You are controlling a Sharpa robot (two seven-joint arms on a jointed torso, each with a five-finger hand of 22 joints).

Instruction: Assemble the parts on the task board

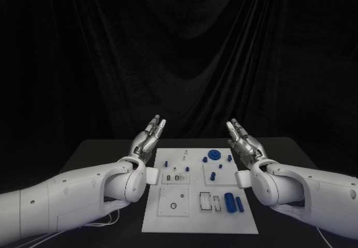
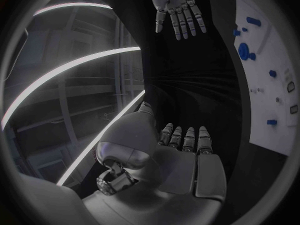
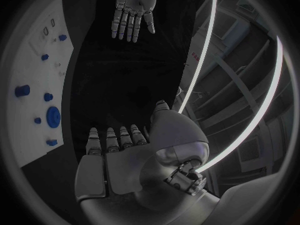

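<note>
Both hands were up and waiting. The left hand point(image 1: 149, 135) stood left of centre in the head view, fingers straight, held side by side and gripping nothing; the right hand point(image 1: 243, 138) mirrored it right of centre, equally empty. Between and below them, in the lower middle of the frame, lay the task board point(image 1: 168, 219) on the black table point(image 1: 97, 152). Blue parts sat on it: a round disc point(image 1: 214, 153) near the board's upper right, a long blue piece point(image 1: 229, 202) at the lower right, small pegs between. Which sockets were already filled was hard to judge from here. Nothing looked started, so the first pick was the step in hand. Doing it well probably meant one hand descending slowly over a single part, fingers parting early, the other staying clear of the board.
</note>
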